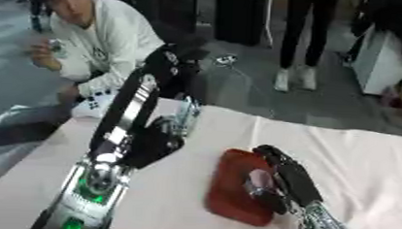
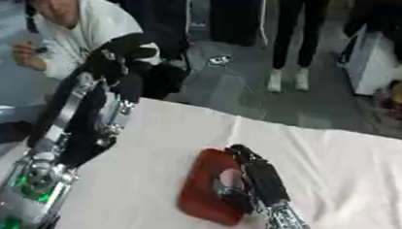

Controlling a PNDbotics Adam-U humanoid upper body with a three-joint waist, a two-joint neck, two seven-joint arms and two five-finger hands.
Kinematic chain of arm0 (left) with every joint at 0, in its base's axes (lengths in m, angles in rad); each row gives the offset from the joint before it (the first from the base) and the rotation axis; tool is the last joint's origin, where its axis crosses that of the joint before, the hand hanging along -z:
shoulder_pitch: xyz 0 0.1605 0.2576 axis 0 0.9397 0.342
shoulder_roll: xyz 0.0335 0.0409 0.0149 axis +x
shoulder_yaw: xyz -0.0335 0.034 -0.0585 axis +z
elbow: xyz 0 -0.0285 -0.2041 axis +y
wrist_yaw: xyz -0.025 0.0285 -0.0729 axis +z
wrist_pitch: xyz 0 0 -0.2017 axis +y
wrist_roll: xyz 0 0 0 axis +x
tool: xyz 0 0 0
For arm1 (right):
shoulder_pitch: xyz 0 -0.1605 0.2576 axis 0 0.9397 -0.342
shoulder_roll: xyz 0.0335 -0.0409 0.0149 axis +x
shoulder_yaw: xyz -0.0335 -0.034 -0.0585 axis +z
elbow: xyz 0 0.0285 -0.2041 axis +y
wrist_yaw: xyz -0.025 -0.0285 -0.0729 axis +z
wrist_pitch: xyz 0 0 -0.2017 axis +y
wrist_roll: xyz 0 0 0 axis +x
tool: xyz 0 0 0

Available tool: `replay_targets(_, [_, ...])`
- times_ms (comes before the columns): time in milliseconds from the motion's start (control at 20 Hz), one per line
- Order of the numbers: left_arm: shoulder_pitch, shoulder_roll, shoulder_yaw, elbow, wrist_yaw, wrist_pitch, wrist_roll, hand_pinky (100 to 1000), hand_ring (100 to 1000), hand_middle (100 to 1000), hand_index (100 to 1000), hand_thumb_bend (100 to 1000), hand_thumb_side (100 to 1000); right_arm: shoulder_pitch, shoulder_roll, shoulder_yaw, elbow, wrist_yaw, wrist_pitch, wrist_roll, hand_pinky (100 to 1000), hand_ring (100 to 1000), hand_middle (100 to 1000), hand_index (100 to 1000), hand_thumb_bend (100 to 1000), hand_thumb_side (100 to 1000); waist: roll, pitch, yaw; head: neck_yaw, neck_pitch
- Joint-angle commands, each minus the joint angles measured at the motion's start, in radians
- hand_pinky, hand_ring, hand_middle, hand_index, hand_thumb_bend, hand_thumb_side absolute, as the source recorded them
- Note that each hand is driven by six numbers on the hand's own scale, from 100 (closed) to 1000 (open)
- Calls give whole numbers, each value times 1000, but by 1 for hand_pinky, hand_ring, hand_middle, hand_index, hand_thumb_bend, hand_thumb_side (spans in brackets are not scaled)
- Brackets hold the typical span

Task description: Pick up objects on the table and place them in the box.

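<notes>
A flat red object [image 1: 231, 186] with rounded corners lies on the white-clothed table [image 1: 364, 162], near the front middle. My right hand [image 2: 257, 179] comes in from the lower right and rests along the red object's right side, fingers stretched toward the far edge and touching its top. A small pale patch shows beside the palm. My left arm rises steeply from the lower left corner. Its black hand [image 1: 156, 141] hangs above the table left of the red object, apart from it, blurred. No box is in view.
The table's far edge [image 1: 323, 126] runs diagonally across the view, with grey floor beyond. A white cabinet [image 1: 381, 61] stands at the upper right. Bare cloth stretches to the right of my right hand and in front of the left arm.
</notes>
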Motion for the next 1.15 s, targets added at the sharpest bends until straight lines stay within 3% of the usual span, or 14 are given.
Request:
replay_targets(50, [-21,8,0,-15,3,-4,-2,806,830,887,931,100,740,-27,-9,-6,-14,3,2,12,594,753,882,953,420,943,2,-14,0,14,-7])
replay_targets(100, [-21,8,0,-15,4,-4,-2,806,830,887,931,100,740,-28,-9,-5,-14,3,-1,19,670,781,904,986,499,951,2,-15,0,15,-7])
replay_targets(150, [-21,9,0,-15,4,-4,-2,806,830,887,931,100,740,-28,-10,-5,-14,2,-5,28,678,783,906,989,507,952,3,-15,0,15,-7])
replay_targets(200, [-21,9,0,-15,3,-4,-2,806,830,887,931,100,740,-28,-10,-6,-14,1,-8,35,740,805,923,1000,564,962,3,-15,0,16,-7])
replay_targets(250, [-21,9,0,-15,3,-4,-2,806,830,887,931,100,740,-28,-10,-7,-15,-1,-10,41,728,801,920,1000,594,960,3,-15,0,16,-7])
replay_targets(300, [-21,9,0,-15,3,-4,-2,806,830,887,931,100,740,-28,-11,-8,-15,-4,-13,45,799,828,939,1000,614,945,3,-15,0,17,-7])
replay_targets(500, [-20,9,0,-15,3,-4,-2,806,830,887,931,100,740,-28,-12,-11,-19,-18,-23,53,847,851,964,1000,631,929,3,-15,-1,20,-7])
replay_targets(550, [-20,9,0,-15,3,-4,-1,806,830,887,931,100,740,-28,-13,-11,-20,-24,-24,53,848,851,964,1000,651,890,3,-15,-2,20,-7])
replay_targets(800, [-12,16,2,-15,0,-1,0,806,830,887,931,100,740,-29,-29,2,-68,-80,-40,34,799,824,949,1000,620,908,0,-20,-11,26,-3])
replay_targets(900, [-4,24,5,-15,-2,1,1,805,830,887,931,100,740,-31,-60,23,-134,-139,-54,28,760,804,925,1000,612,891,-3,-25,-21,30,3])
replay_targets(950, [2,29,6,-15,-4,3,2,805,829,887,931,100,740,-31,-85,40,-185,-182,-62,28,718,786,900,1000,623,863,-5,-28,-28,30,6])
replay_targets(1000, [6,33,7,-15,-6,5,3,805,829,887,931,100,740,-28,-114,60,-243,-227,-66,34,639,763,877,973,611,890,-7,-30,-34,31,7])
replay_targets(1050, [14,40,9,-15,-8,7,4,805,829,887,931,100,741,-21,-150,82,-319,-271,-72,42,581,742,858,958,660,789,-9,-34,-44,34,10])
replay_targets(1150, [30,55,14,-15,-14,13,8,804,829,887,931,100,741,7,-221,114,-481,-369,-60,70,496,697,824,925,633,773,-14,-41,-64,35,13])
